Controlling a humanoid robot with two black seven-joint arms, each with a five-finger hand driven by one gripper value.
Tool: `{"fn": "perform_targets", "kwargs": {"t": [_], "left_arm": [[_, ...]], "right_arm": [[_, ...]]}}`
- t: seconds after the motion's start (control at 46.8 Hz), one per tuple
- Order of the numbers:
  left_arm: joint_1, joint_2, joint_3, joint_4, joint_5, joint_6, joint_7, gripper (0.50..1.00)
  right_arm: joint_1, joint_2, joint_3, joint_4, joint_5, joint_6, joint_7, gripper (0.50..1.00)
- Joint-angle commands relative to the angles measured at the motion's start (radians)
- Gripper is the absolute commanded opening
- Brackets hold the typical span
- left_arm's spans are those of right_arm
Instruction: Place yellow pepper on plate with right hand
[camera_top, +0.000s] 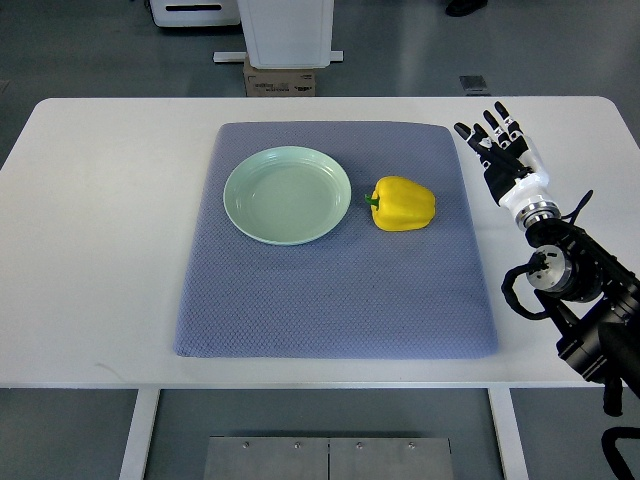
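The right hand (505, 150) is black, with jointed fingers (497, 122) that carry pale grey or white segments near their tips. Its back bears a white cover, which narrows into a white wrist cuff ending in a silver metal ring. Behind that comes a black forearm with a round, grey-faced joint housing. Black cables loop out beside this joint, and the bulky black arm links run to the picture's near right corner.

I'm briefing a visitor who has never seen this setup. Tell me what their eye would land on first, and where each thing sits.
The yellow pepper stands out most, lying on the blue-grey mat just right of the pale green plate, which is empty. Next comes the right hand, black and white with fingers spread, over the white table just beyond the mat's right edge, holding nothing.
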Motion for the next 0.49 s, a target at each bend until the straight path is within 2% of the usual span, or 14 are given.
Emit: {"fn": "perform_targets", "kwargs": {"t": [0.0,0.47], "left_arm": [[0.0,0.0,0.0,0.0,0.0,0.0,0.0,1.0],[-0.001,0.0,0.0,0.0,0.0,0.0,0.0,1.0]], "right_arm": [[0.0,0.0,0.0,0.001,0.0,0.001,0.0,1.0],[0.002,0.007,0.0,0.001,0.0,0.001,-0.002,1.0]]}}
